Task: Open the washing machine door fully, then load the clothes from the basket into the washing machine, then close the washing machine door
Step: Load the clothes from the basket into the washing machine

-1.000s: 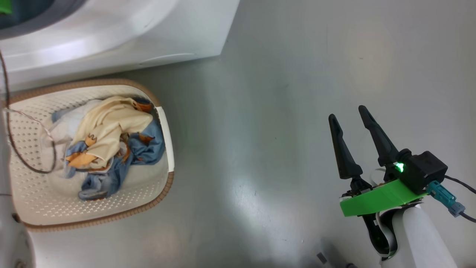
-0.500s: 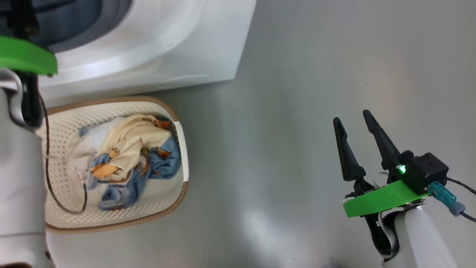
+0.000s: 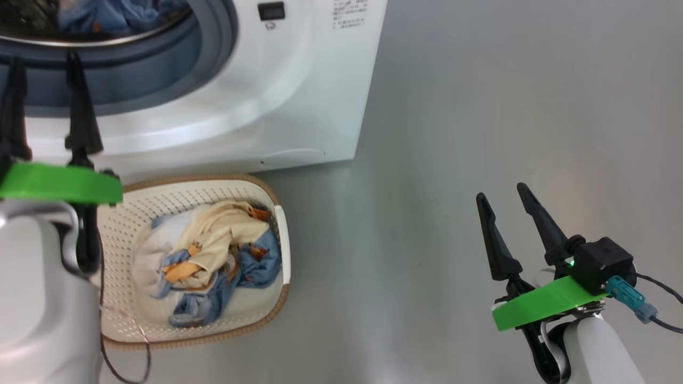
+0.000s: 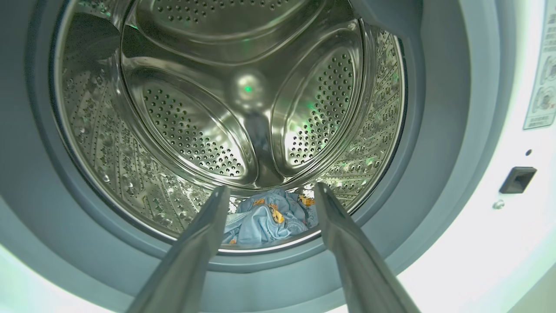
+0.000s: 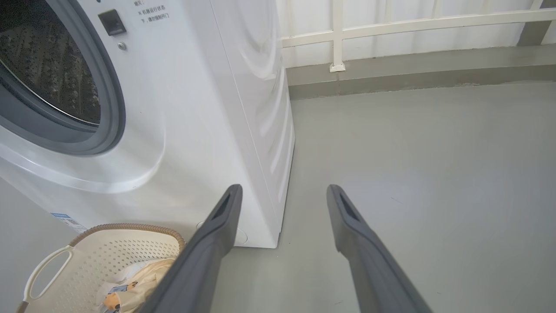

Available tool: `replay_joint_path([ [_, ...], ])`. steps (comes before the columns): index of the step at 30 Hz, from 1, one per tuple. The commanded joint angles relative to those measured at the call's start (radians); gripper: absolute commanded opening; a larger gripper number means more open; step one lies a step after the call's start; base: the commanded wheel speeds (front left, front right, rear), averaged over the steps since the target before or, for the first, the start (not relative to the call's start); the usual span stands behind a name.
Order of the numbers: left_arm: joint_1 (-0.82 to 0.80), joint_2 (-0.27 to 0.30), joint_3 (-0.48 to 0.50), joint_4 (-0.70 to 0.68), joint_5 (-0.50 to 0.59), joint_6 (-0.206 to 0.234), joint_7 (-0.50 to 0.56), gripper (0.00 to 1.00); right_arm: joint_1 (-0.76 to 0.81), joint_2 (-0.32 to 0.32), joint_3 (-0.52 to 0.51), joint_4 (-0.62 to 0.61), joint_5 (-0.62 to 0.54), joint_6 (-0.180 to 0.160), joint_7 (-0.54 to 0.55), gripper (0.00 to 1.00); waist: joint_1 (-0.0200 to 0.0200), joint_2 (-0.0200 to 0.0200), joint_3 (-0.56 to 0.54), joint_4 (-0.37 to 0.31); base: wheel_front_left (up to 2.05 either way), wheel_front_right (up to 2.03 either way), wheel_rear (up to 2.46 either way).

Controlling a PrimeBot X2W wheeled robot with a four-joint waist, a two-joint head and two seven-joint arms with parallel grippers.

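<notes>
In the head view you are in the loading step. The washing machine [image 3: 299, 80] stands with its mouth uncovered at the upper left, and a blue printed garment [image 3: 114, 13] already lies inside the drum [image 3: 37, 21]. Your left claw [image 3: 47, 106] hangs in front of that mouth, its two fingers spread wide and holding nothing. Just below it, on the floor [image 3: 453, 106] and close against the machine's front, sits the basket [image 3: 213, 180], with a heap of clothes [image 3: 213, 250] in cream, white and blue inside. Your right claw [image 3: 502, 200] waits well off to the right above bare floor, likewise spread and empty.

In the left wrist view you look along the parted fingers into the steel drum. The blue printed garment rests at its bottom, just behind the grey rubber ring [image 4: 434, 130], and nothing sits between the fingers.

In the right wrist view the fingers stand apart over the floor, the machine's white side is to the left, and the basket with its clothes is in the lower left corner.

By my judgement, loading is partway done. Your next move calls for drawing the left claw away from the mouth and down over the basket. Pinch the cream piece on top deep enough to lift fabric rather than skim it, then carry it past the rubber ring. Closing the washing machine door comes only once the basket is emptied.
</notes>
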Motion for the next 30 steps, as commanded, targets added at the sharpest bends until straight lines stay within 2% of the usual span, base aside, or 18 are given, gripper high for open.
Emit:
replay_joint_path([
  [1,0.044,0.031,0.035,-0.048,0.012,-0.003,-0.002,1.00,0.024,0.001,0.026,-0.014,-0.001,0.002,-0.012,1.00,0.0000,-0.0001,-0.047,0.011,0.00,0.00,0.00],
  [15,0.375,-0.041,0.140,-0.234,0.031,0.010,-0.002,1.00,0.083,0.001,0.023,0.017,0.022,0.002,-0.012,1.00,0.0000,-0.0001,-0.206,-0.001,0.00,0.00,0.00],
  [22,0.497,-0.064,0.137,-0.298,0.057,0.009,-0.002,1.00,0.110,0.001,0.018,0.023,0.027,0.002,-0.012,1.00,0.0000,-0.0001,-0.253,0.001,0.00,0.00,0.00],
  [30,0.621,-0.080,0.144,-0.369,0.071,0.041,-0.002,1.00,0.128,0.001,0.015,0.021,0.025,0.002,-0.012,1.00,0.0000,-0.0001,-0.293,0.010,0.00,0.00,0.00],
])
